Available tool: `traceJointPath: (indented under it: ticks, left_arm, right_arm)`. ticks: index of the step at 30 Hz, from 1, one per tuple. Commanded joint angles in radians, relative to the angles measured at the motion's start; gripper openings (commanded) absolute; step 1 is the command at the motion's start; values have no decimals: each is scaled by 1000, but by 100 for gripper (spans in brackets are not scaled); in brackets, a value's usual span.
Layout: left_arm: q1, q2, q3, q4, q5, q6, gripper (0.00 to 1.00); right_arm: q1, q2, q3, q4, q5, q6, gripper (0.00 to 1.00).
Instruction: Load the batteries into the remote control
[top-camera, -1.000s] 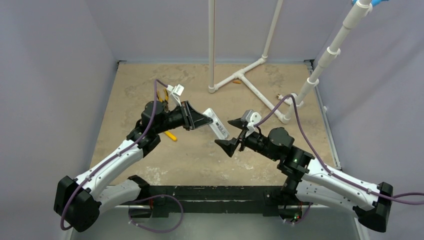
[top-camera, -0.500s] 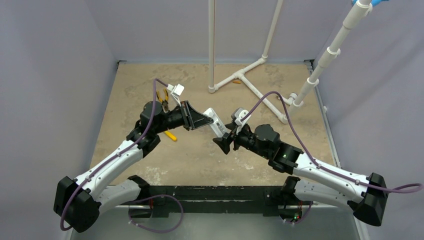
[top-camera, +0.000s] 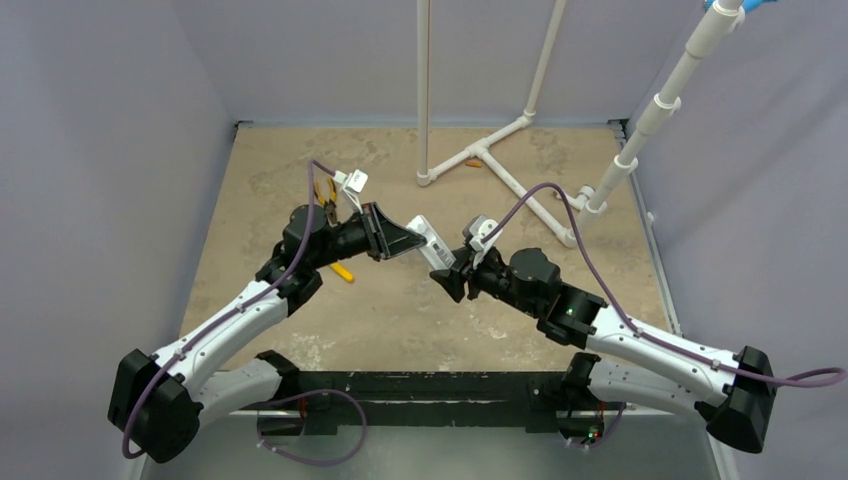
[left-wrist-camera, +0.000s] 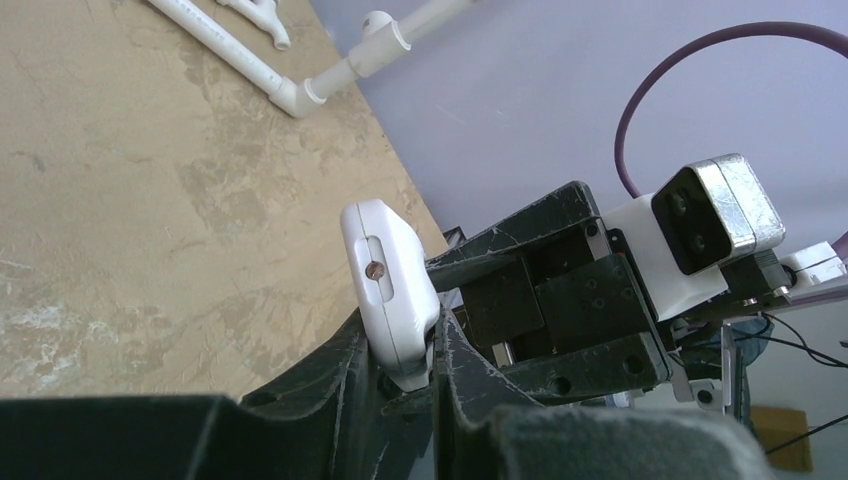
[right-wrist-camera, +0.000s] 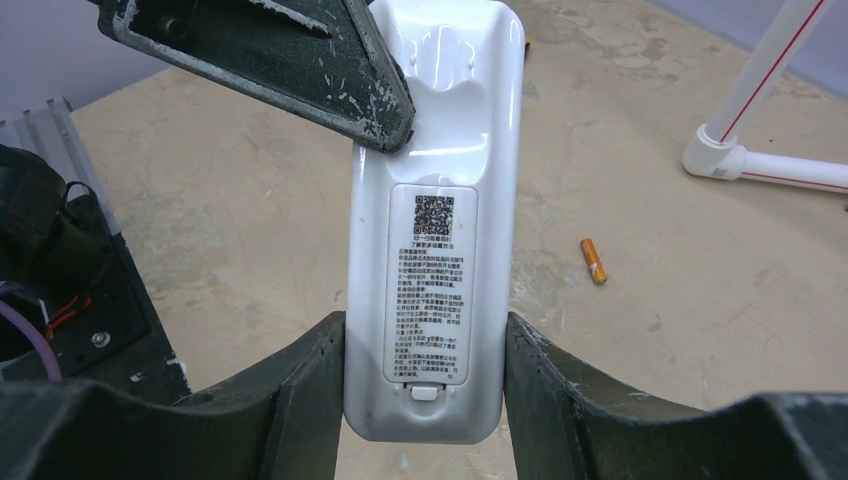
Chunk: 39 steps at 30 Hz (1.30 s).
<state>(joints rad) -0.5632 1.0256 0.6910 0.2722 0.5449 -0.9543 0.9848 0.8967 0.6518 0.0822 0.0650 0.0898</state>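
Glossy white round-edged remote control (right-wrist-camera: 435, 150) — scuffed black left hand (left-wrist-camera: 405, 350) and right hand (right-wrist-camera: 425, 335) both clamped on it

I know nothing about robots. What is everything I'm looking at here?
remote control: one, white, held in mid-air over the table's middle, label side showing in the right wrist view
battery: one visible, orange, lying on the table near the pipe frame
pliers: one, yellow handles, far left part of the table
pipe frame: one, white, far side of the table
table: one, tan
arms: two, white and black, near edge
left tool: black, shut on one end of the remote control
right tool: black, fingers against both long sides of the other end
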Motion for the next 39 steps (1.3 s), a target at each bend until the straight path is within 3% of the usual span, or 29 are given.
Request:
traceJointPath:
  ticks: [1,5,9,19,28,31,33,35,39]
  left_arm:
    - [4,23,14,95,-21,-33,19]
    - [3,48,14,142,-27,-60,44]
    - [-2,62,17,144,-61,-58,52]
    - [-14,80,18,158,-106,-69,37]
    - [-36,101,29,158,-87,-68,37]
    - [-38,99,24,152,-84,-65,20]
    - [-38,91,20,146,-91,-64,15]
    - [-38,83,19,136,-99,-63,17]
    - [-37,75,23,123,-109,-61,32]
  right_arm:
    - [-3,7,60,-7,-7,0,2]
    - [-2,54,143,-109,-2,30,0]
    - [-1,77,155,-118,-18,60,0]
    - [0,71,136,-86,25,100,0]
    - [-1,86,125,-39,35,120,0]
    - [-1,84,127,-35,36,119,0]
    - [-1,82,126,-37,36,117,0]
    - [-1,81,124,-40,37,115,0]
    - [-1,84,121,-49,26,110,0]
